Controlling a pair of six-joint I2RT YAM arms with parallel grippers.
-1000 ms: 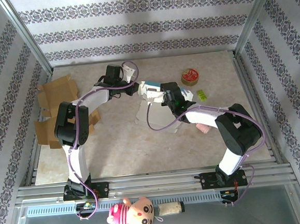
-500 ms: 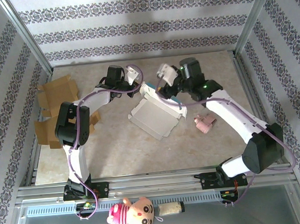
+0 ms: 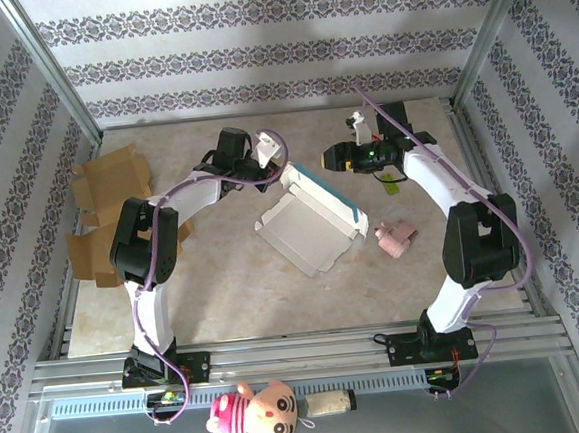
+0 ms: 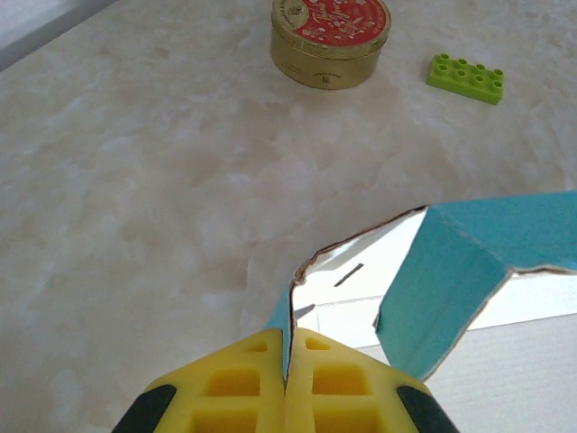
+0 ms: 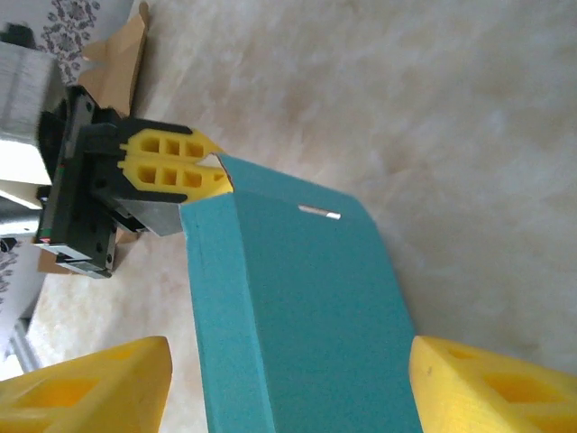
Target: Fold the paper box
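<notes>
Left wrist view: left end effector [image 4: 287, 365] clamped on paper box [image 4: 505, 356] corner, mid-table. Right end effector [image 3: 331, 156] apart; should pinch teal flap [image 5: 297, 307] squarely, fold slowly w/o tearing.

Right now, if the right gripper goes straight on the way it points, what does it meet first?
Most likely the box: its teal panel lies ahead, in line with the open right gripper. The left gripper, pinching a flap, is behind it.

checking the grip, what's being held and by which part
The left fingers pinch the teal-and-white paper box by a flap edge; the right fingers hold nothing.
</notes>
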